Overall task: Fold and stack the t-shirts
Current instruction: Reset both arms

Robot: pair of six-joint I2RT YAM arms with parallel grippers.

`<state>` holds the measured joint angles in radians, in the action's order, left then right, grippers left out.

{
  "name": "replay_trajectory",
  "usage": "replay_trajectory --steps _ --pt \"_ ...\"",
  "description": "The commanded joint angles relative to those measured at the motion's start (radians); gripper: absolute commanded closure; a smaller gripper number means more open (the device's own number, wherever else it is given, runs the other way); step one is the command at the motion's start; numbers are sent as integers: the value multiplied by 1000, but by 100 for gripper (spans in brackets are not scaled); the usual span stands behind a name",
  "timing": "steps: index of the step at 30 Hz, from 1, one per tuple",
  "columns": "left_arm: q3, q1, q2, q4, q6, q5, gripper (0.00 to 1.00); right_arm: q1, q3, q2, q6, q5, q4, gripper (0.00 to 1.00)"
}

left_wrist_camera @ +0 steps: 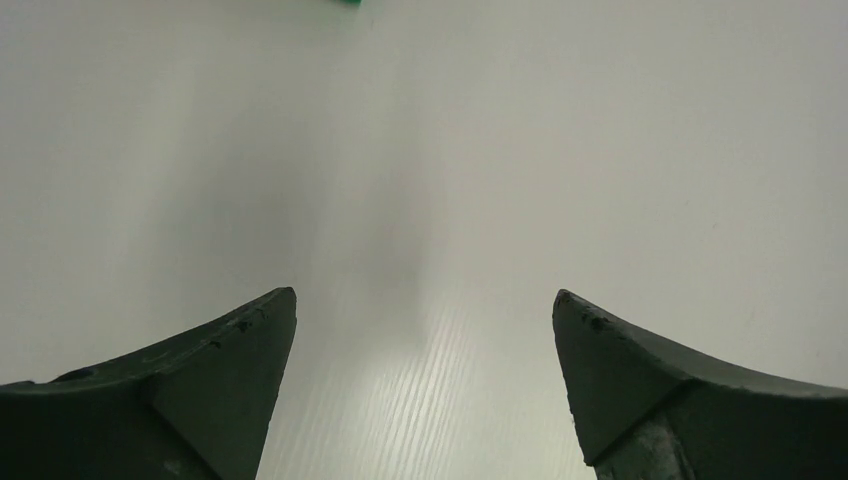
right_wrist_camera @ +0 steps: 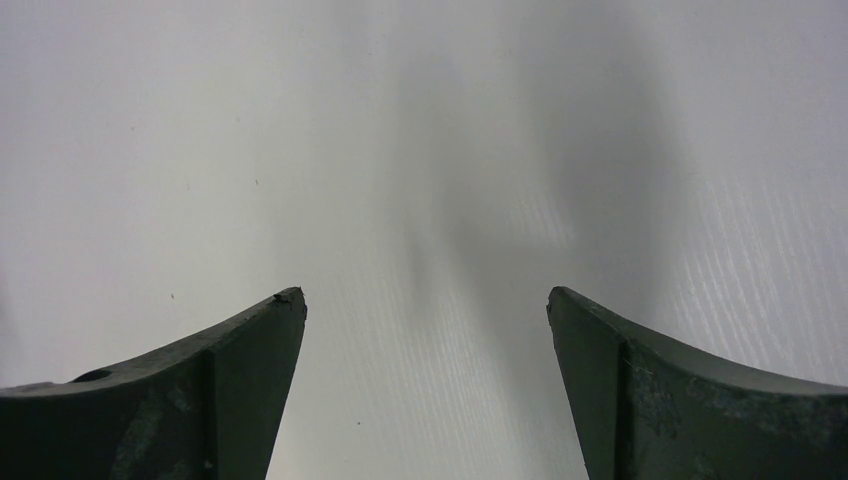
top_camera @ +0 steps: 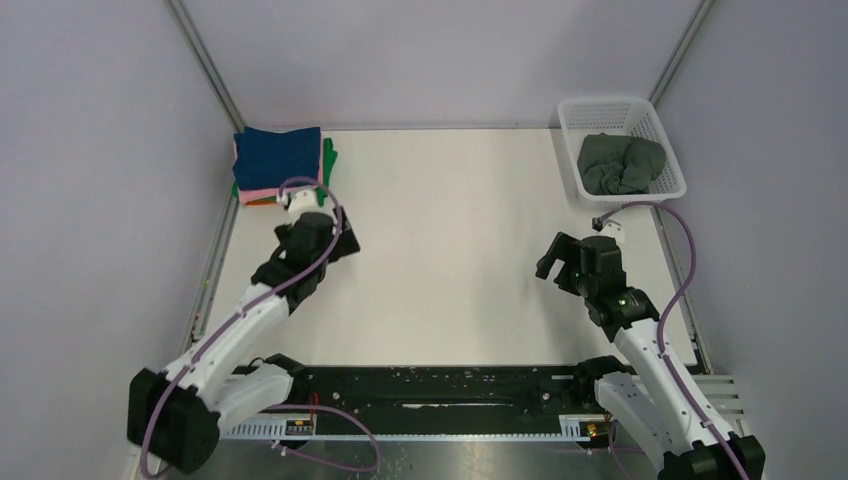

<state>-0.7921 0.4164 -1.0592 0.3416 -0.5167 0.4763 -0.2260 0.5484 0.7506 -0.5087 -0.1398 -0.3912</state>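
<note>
**Grey-green shirt (top_camera: 620, 163) bunched in the basket (top_camera: 602, 102): the fetch comes next**

Both pairs of jaws stand spread and carry nothing; each wrist view shows only bare white desk (right_wrist_camera: 420, 150) between the tips. The right jaws hover just on the near side of the basket. The left jaws are well apart from it, beside the folded stack (top_camera: 278, 160) at the opposite far corner.

We judge the grey-green shirt is the piece to lift. We should descend inside the rim, pinch a raised fold, then rise straight so the mesh wall isn't dragged. The bare desk between basket and stack leaves room to spread it.

walls (top_camera: 450, 50): plain pale grey | table (top_camera: 450, 250): white — matte | corner posts (top_camera: 206, 62): metal
</note>
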Motion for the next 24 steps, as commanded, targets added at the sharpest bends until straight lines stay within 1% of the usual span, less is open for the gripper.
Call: replay_trajectory --steps 1,3,5,8,12,20,24 --pt "204 -1 217 -79 -103 -97 1 3 -23 -25 -16 -62 25 1" --pt "248 -1 299 -67 -108 -88 1 3 -36 -33 -23 -76 38 0" --pt "265 -1 357 -60 -82 -91 1 2 -56 -42 -27 -94 62 0" --pt "272 -1 401 -40 -81 -74 1 4 -84 -51 -13 -106 101 1" --pt "277 -1 404 -42 -87 -87 1 4 -100 -60 -14 -115 125 1" --pt "269 -1 394 -40 -94 -88 1 3 -140 -61 -9 -83 209 1" --pt "274 -1 397 -57 -89 -83 1 2 -136 -55 -11 -92 213 1"
